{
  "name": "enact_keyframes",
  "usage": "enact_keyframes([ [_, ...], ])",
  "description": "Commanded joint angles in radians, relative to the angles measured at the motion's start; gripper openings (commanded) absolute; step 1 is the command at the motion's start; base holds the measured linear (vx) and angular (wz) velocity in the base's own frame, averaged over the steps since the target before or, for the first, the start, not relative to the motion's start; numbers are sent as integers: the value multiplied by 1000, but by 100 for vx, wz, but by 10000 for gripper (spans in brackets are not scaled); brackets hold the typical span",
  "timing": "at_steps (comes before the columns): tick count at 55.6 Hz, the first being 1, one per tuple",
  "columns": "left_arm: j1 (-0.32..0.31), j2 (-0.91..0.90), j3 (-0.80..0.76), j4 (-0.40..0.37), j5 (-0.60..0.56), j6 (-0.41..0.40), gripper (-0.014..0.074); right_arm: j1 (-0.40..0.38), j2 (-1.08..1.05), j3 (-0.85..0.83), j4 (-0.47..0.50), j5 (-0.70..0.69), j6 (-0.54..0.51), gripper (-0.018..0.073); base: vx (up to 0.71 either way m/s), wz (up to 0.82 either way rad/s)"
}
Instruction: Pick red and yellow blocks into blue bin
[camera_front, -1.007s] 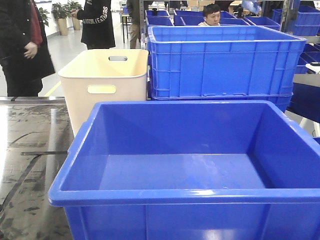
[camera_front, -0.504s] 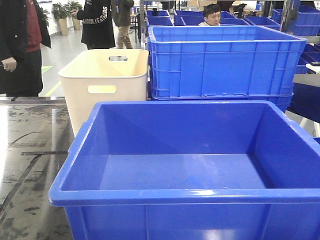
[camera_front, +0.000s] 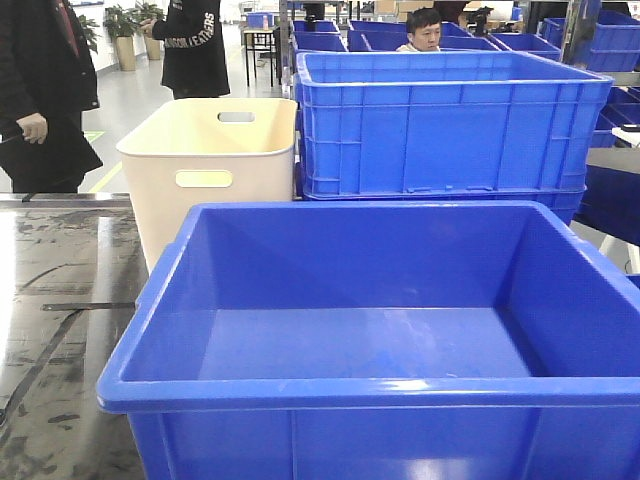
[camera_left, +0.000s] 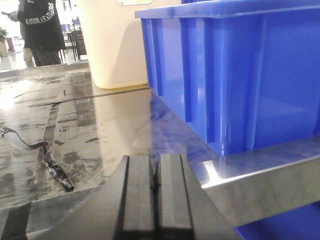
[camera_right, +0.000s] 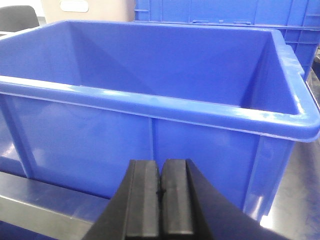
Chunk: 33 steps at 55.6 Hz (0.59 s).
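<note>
The blue bin (camera_front: 370, 395) fills the near middle of the front view, with nothing showing inside it. Its left outer wall (camera_left: 240, 75) shows in the left wrist view, its near wall and rim (camera_right: 150, 105) in the right wrist view. My left gripper (camera_left: 155, 172) is shut and empty, well above table height at the near edge, left of the bin. My right gripper (camera_right: 160, 175) is shut and empty, in front of the bin's near wall. Neither gripper shows in the front view. The red cube and the yellow studded brick are out of view.
A cream tub with handle slots (camera_front: 205, 165) stands behind the bin at left. A taller ribbed blue crate (camera_front: 450, 120) stands behind at right. A black cable (camera_left: 47, 160) lies on the glossy table (camera_front: 60, 300). People stand at the back left.
The people at the back left have shifted. The bin and tubs have not moved.
</note>
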Motion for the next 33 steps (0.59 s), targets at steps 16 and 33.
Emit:
enact_keyframes([
  [16,1,-16,-16,2,-81,-7,1,-2,7,-28,0,-80,-3,-10,0,0],
  [33,1,-16,-16,2,-81,-7,1,-2,7,-28,2,-81,-3,-10,0,0],
])
